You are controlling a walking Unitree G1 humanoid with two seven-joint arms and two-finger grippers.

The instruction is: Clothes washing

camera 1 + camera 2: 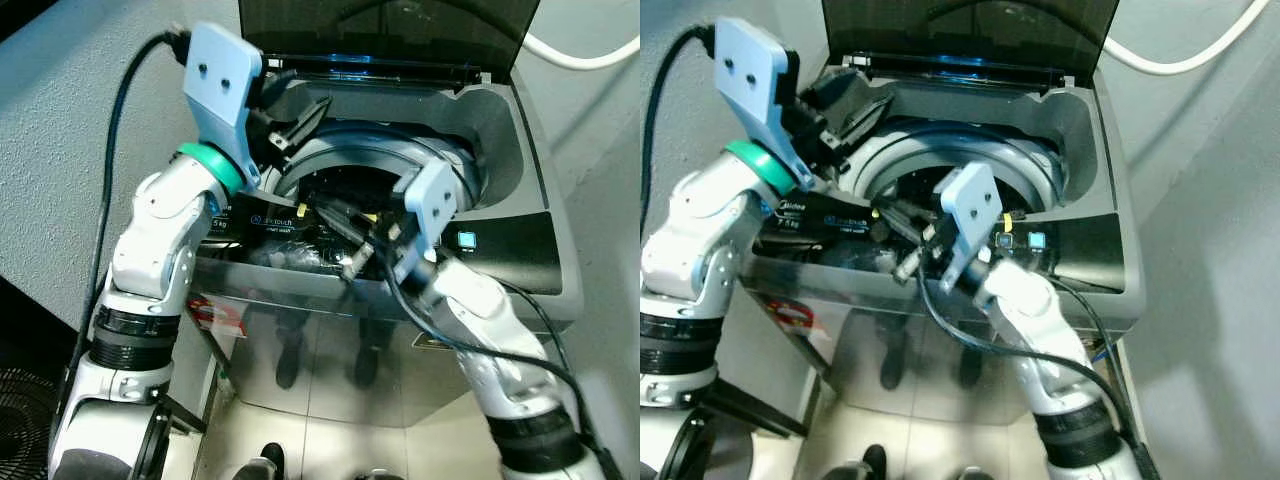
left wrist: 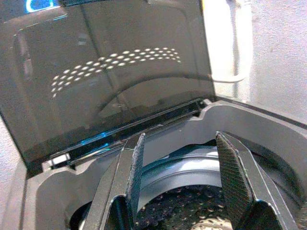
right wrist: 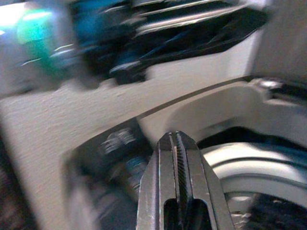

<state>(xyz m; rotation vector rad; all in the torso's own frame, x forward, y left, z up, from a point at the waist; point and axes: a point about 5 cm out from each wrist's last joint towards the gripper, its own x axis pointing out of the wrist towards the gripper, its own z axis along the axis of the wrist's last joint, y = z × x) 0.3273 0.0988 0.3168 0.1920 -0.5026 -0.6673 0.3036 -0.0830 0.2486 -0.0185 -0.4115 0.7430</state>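
Observation:
A grey top-loading washing machine [image 1: 500, 150] stands before me with its dark lid [image 1: 390, 25] raised. Its drum [image 1: 350, 195] is dark inside, and I cannot make out any clothes in it. My left gripper [image 1: 300, 125] hangs over the back left of the opening. In the left wrist view the left gripper [image 2: 180, 139] is open, with nothing between its fingers and the perforated drum wall [image 2: 192, 211] below. My right gripper [image 1: 325, 215] reaches over the front rim of the drum. The right wrist view is blurred and shows the right gripper [image 3: 176, 139] shut, holding nothing.
The dark control panel [image 1: 505, 245] with a lit blue button lies at the machine's front right. A white hose [image 1: 580, 55] runs along the wall behind. A grey wall stands close on the left. A tiled floor lies below, with a fan grille [image 1: 20, 420] at the lower left.

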